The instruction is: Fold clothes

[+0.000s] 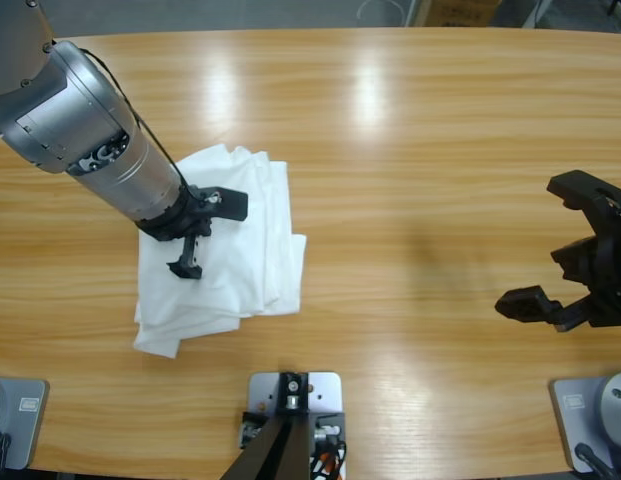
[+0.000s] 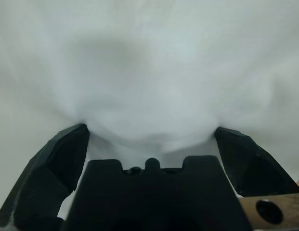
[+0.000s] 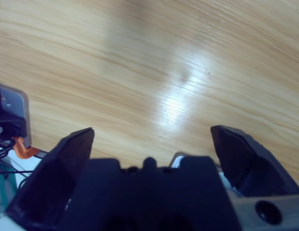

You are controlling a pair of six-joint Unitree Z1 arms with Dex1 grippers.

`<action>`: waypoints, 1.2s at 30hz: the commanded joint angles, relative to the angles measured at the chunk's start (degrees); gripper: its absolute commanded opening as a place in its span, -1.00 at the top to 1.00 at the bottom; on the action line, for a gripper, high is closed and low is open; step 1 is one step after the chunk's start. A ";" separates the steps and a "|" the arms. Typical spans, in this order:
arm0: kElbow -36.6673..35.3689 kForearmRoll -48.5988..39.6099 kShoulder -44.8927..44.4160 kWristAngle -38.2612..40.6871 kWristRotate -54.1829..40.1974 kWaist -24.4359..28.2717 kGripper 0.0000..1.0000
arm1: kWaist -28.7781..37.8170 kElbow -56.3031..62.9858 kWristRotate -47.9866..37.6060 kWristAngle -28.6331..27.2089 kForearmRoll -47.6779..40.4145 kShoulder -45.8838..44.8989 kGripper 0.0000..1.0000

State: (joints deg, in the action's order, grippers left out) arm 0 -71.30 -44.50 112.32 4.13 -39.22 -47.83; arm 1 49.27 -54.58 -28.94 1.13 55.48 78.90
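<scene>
- Left side of the table: a white T-shirt lies folded into a compact bundle; the left gripper presses down on it, jaws apart, seemingly flattening the fold or readying a pinch.
- Right edge: the right gripper hangs over bare wood, jaws spread, holding nothing; it looks due to stay put next.

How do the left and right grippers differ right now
The left gripper sits over the folded white T-shirt, cloth filling its wrist view; the right gripper hangs above bare table near the right edge, nothing between its fingers. Both are black, two-fingered and spread open.
</scene>
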 commanded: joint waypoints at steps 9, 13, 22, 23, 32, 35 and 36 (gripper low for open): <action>-12.48 1.59 18.48 -3.36 19.11 15.04 -0.98 | -2.67 1.32 1.50 0.81 -0.73 2.63 -1.00; -21.86 1.03 22.45 -8.16 27.70 21.02 -0.99 | -4.65 1.16 2.36 1.11 -0.62 2.75 -1.00; -59.59 -16.97 37.68 -8.09 38.41 34.55 -0.97 | -5.67 1.23 2.84 1.86 -0.32 2.34 -1.00; -64.37 -19.68 39.63 -8.09 38.43 35.12 -0.97 | -5.67 1.23 2.84 1.86 -0.39 2.50 -1.00; -80.12 -31.56 43.41 -8.09 42.49 37.09 -1.00 | -5.67 1.06 3.19 1.70 -0.55 2.92 -1.00; -82.56 -36.41 41.74 -6.91 44.89 38.30 -1.00 | -5.67 1.01 3.28 1.32 -0.57 2.82 -1.00; -82.60 -37.17 40.56 -6.00 44.81 38.60 -1.00 | -5.67 1.01 3.28 1.21 -0.48 2.68 -1.00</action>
State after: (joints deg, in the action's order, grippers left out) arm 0 -149.98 -73.85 150.27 -2.90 2.16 -12.10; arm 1 44.14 -54.59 -26.26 2.21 55.32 80.22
